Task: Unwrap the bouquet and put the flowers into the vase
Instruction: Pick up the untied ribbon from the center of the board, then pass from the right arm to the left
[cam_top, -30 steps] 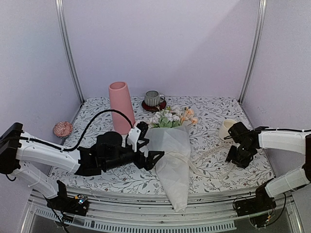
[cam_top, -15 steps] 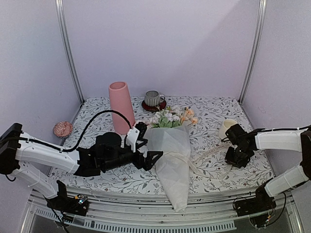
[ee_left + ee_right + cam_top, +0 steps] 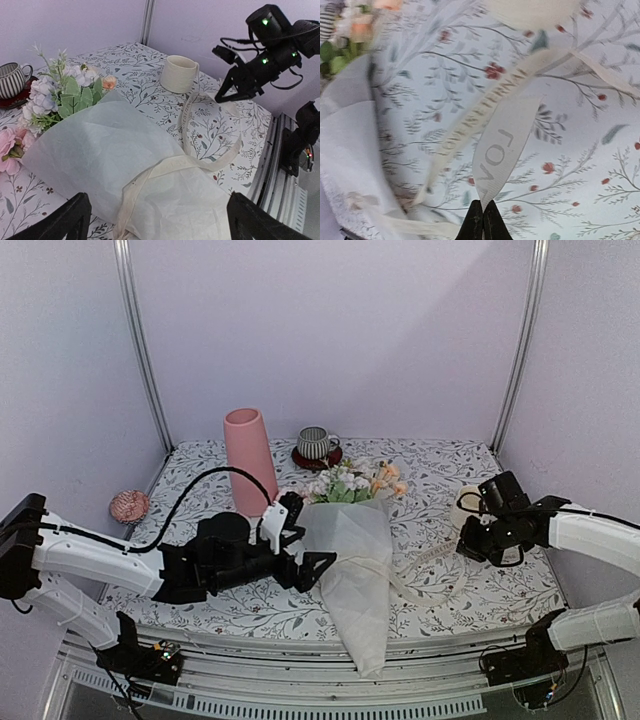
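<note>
Right of the bouquet, well apart from it, right gripper is pinched tight on the free end of the ribbon. Ribbon trails from the bouquet's waist out rightward across the table in loose loops, so some slack is left. Bow looks undone, but the strip appears to wrap the paper cone at the waist.

Bouquet lies flat. Its long axis runs from the flowers at the far end to the cone tip hanging over the near table edge. Ribbon leaves roughly crosswise to that axis.

Left gripper is spread wide at the bouquet's left flank, both fingers on that side of the cone's waist, gripping nothing. Contact with the paper can't be told.

Vase stands upright, far-left of the bouquet, near the blooms.

Likely next: right arm draws the ribbon further right, away from the bouquet. Left arm is nearer the cone and placed to brace it. Risk: the whole bouquet drags sideways.
</note>
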`<act>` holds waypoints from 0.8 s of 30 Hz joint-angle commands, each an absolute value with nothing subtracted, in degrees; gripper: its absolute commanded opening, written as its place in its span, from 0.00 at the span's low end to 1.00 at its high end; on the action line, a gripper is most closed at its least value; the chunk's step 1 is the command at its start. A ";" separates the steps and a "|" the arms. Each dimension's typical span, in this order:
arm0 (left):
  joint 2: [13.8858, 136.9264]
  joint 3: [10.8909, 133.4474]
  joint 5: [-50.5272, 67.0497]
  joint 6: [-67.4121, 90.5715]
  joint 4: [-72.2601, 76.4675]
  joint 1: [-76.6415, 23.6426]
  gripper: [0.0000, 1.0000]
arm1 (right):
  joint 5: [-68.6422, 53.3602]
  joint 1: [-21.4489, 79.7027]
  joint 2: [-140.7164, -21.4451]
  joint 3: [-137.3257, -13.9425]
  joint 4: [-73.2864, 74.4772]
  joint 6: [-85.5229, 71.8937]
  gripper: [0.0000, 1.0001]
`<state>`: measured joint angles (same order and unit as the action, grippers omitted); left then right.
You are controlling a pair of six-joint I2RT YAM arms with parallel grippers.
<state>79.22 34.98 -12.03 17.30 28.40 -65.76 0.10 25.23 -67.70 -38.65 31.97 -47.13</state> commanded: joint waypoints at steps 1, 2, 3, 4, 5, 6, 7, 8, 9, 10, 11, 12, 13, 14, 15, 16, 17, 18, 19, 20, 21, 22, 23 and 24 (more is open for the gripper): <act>80.87 37.22 -8.76 17.67 29.92 -66.75 0.97 | -11.94 26.13 -60.90 -41.65 22.27 -40.90 0.02; 81.33 37.69 -7.91 17.78 30.59 -66.80 0.97 | -14.37 26.25 -59.51 -41.70 19.82 -40.08 0.02; 81.87 38.25 -7.09 17.90 31.12 -66.86 0.97 | -16.55 26.40 -58.18 -41.73 17.33 -39.38 0.02; 82.45 38.94 -6.17 18.04 31.51 -67.01 0.97 | -19.62 26.49 -57.05 -41.70 13.72 -39.11 0.02; 83.11 39.86 -5.23 18.10 31.82 -67.05 0.97 | -22.12 26.58 -56.14 -41.64 10.65 -38.76 0.02; 83.79 41.23 -4.21 18.05 31.92 -67.18 0.97 | -24.14 26.62 -55.48 -41.79 7.74 -38.68 0.02; 84.62 42.53 -3.20 18.03 32.00 -67.25 0.97 | -25.97 26.75 -55.04 -42.03 5.27 -38.72 0.02; 85.58 43.86 -2.18 17.83 32.03 -67.34 0.97 | -27.20 26.91 -54.87 -42.45 2.78 -39.02 0.02; 86.58 45.42 -1.04 17.69 32.02 -67.54 0.97 | -28.14 27.25 -54.84 -42.93 0.56 -39.29 0.02; 87.73 47.01 -0.16 17.40 32.07 -67.70 0.97 | -28.73 27.62 -54.96 -43.48 -1.58 -39.73 0.02; 88.85 48.60 0.54 17.18 32.01 -67.82 0.97 | -29.15 28.17 -55.19 -44.17 -3.55 -40.01 0.02; 90.19 50.34 1.28 16.96 32.07 -67.84 0.97 | -29.30 28.84 -55.55 -44.92 -5.28 -40.19 0.02; 91.39 52.07 1.91 16.70 32.08 -67.97 0.97 | -29.32 30.03 -56.38 -45.79 -6.81 -40.48 0.02; 92.73 53.77 2.68 16.48 32.07 -67.95 0.97 | -29.27 30.98 -57.17 -47.46 -7.76 -40.51 0.02; 94.51 55.58 3.48 16.22 31.99 -68.00 0.97 | -29.02 31.93 -58.11 -48.83 -8.22 -40.38 0.02; 95.82 57.29 4.07 16.01 31.78 -68.01 0.97 | -28.80 33.04 -59.10 -50.27 -8.40 -40.22 0.02; 97.09 59.07 4.82 15.80 31.52 -68.05 0.97 | -28.53 34.09 -59.98 -51.60 -8.55 -39.85 0.02; 98.08 60.63 5.48 15.60 31.28 -68.00 0.97 | -28.18 35.00 -60.75 -52.65 -8.98 -39.68 0.02; 99.09 61.85 5.98 15.44 31.29 -68.06 0.97 | -27.98 35.87 -61.39 -53.25 -9.65 -39.71 0.02; 99.92 63.29 6.38 15.34 31.37 -67.98 0.98 | -27.78 36.54 -61.80 -53.81 -10.68 -39.89 0.02; 100.68 64.19 6.70 15.23 31.38 -68.00 0.98 | -27.58 37.12 -62.17 -54.18 -11.40 -40.10 0.02; 101.40 64.94 6.95 15.14 31.26 -68.02 0.98 | -27.40 37.63 -62.41 -54.51 -11.99 -40.50 0.02; 102.09 65.62 7.14 15.05 31.10 -67.98 0.98 | -27.17 38.08 -62.63 -54.81 -12.60 -40.83 0.02; 102.61 66.14 7.14 14.97 30.90 -67.95 0.97 | -26.97 38.46 -62.78 -55.10 -12.91 -41.06 0.02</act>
